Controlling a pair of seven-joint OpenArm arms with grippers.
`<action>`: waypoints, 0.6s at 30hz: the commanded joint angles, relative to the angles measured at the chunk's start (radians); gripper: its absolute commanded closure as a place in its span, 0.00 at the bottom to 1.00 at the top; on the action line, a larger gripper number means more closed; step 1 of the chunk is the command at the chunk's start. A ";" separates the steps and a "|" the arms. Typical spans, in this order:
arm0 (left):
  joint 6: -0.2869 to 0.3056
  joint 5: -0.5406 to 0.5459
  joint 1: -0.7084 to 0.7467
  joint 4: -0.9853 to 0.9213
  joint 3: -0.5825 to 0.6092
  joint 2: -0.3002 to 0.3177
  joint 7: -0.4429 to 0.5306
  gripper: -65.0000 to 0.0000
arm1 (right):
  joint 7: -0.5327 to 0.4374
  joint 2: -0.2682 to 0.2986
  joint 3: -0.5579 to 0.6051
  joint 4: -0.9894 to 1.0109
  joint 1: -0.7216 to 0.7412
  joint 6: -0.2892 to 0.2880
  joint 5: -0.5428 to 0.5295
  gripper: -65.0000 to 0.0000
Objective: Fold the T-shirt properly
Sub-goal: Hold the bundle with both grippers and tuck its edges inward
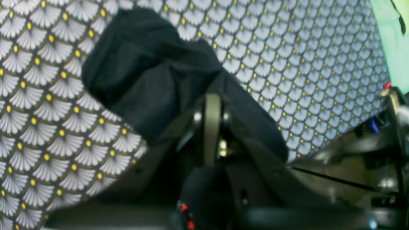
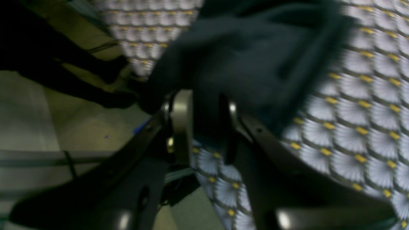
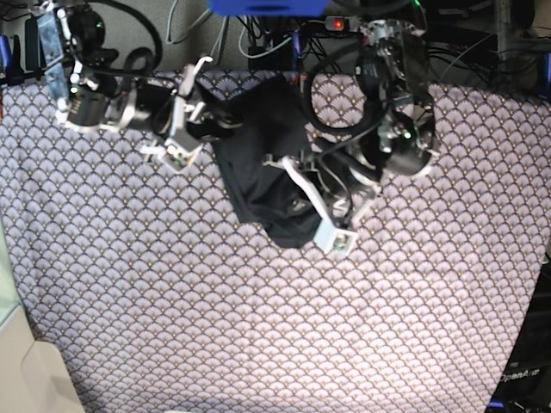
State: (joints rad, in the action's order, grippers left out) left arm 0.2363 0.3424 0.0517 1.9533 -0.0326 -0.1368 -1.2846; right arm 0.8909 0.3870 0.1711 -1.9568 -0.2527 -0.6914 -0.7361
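The black T-shirt (image 3: pixel 263 172) lies bunched in a crumpled heap at the back middle of the scallop-patterned tablecloth (image 3: pixel 172 301). My right gripper (image 3: pixel 225 121) reaches in from the left and is part open over the shirt's upper left edge. In the right wrist view black cloth (image 2: pixel 255 57) fills the gap between its fingers (image 2: pixel 182 121). My left gripper (image 3: pixel 277 168) comes in from the right over the heap. In the left wrist view its fingers (image 1: pixel 212 127) are closed on nothing above the shirt (image 1: pixel 143 70), which lies on the cloth.
Cables and electronics (image 3: pixel 284 26) crowd the table's back edge. The table's left edge with pale floor (image 3: pixel 13 344) runs down the left side. The other arm's frame (image 1: pixel 393 127) shows at the right of the left wrist view, beyond the cloth's edge.
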 commanded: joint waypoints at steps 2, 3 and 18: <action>0.001 0.010 -0.033 -0.024 -0.005 -0.001 0.027 1.00 | -0.026 0.008 0.018 -0.020 0.023 -0.007 -0.018 0.80; 0.001 0.010 -0.036 -0.045 -0.007 0.001 0.044 1.00 | -0.026 0.007 0.028 -0.020 0.023 -0.007 -0.018 0.80; -0.001 0.010 -0.132 -0.412 0.001 0.022 0.287 1.00 | 0.007 -0.033 0.031 -0.009 0.085 -0.007 -0.017 0.80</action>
State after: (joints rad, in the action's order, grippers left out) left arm 0.2333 0.3412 -0.0582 1.5249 -0.0349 -0.1108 -1.0176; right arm 0.9176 0.3466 0.2058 -1.9541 -0.1753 -0.6910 -0.7376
